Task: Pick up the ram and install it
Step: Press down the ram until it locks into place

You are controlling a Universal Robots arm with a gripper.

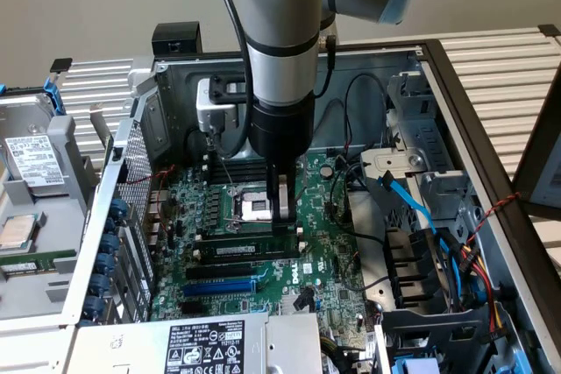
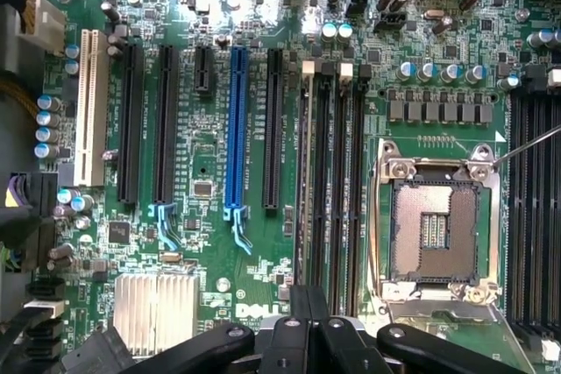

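The ram is a thin green stick with a white label. It stands on edge in the black memory slot nearest the expansion slots, on the green motherboard. From the wrist camera the ram is a narrow pale edge along that slot. My gripper points straight down inside the open computer case with its dark fingers pressed together and nothing between them. Its tips are right over the ram's end towards the exterior view's right. Whether they touch it I cannot tell. In the wrist view the gripper sits in line with the ram's edge.
The open CPU socket lies just beyond the memory slots. A blue slot and black slots lie nearer. Blue and black cables and drive cages fill the case on the exterior view's right. A hard drive sits outside at the left.
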